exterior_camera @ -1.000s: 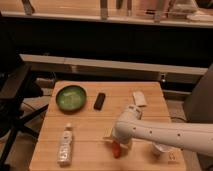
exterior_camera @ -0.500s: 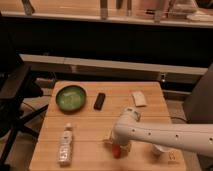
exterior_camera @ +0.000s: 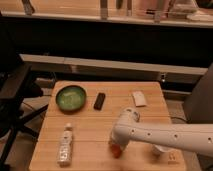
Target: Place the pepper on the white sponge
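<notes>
- Pepper [exterior_camera: 116, 151]: a red-orange bit showed at the front edge of the wooden table [exterior_camera: 90, 127], right under my gripper [exterior_camera: 117, 145]; the rest was hidden by it.
- Gripper state: couldn't tell if it was wide, narrow or holding the pepper, since the wrist blocked the view. It sat down on the pepper, so I judged this as the grasp step, with no lift yet.
- White sponge [exterior_camera: 139, 98]: lay at the back right of the table, well apart from the pepper and bare on top, so the placing wasn't done.
- My arm [exterior_camera: 170, 136]: came in low from the right, almost level over the right edge, and bent down at the wrist onto the pepper.
- A white cup [exterior_camera: 159, 149] sat partly under the arm.
- Further out: black block [exterior_camera: 100, 101], green bowl [exterior_camera: 71, 97], and a bottle [exterior_camera: 65, 146] lying front left, all off my path to the sponge.
</notes>
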Available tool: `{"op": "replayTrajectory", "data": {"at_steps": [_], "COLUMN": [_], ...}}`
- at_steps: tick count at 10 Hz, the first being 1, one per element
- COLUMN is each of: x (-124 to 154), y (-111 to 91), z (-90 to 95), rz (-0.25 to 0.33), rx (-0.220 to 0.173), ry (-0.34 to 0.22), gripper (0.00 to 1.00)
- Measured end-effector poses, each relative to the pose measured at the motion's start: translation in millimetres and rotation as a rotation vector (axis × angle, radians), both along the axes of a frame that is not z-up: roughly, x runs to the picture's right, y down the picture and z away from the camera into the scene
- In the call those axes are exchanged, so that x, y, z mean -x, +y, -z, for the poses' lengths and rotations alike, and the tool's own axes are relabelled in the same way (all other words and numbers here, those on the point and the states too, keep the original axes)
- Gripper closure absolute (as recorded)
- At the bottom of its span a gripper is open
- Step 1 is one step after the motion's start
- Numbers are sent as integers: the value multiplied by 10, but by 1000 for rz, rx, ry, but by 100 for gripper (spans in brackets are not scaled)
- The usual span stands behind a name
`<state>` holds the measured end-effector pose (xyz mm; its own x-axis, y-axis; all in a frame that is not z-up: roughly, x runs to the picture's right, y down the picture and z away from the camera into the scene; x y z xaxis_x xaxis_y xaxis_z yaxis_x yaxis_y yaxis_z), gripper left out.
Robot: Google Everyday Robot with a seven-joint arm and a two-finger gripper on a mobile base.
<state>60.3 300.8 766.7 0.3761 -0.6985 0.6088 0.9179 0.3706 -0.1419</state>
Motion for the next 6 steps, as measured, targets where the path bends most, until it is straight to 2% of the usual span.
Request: {"op": "replayTrajectory", "data": {"at_steps": [1, 2, 4, 6], "x": [1, -4, -31, -69], "y": [12, 33, 105, 37], "z": [-1, 4, 73, 67], "rz": [1, -1, 1, -5], "rx": [1, 5, 9, 4], "ry": [1, 1, 0, 5], "gripper": [90, 96, 97, 97]}}
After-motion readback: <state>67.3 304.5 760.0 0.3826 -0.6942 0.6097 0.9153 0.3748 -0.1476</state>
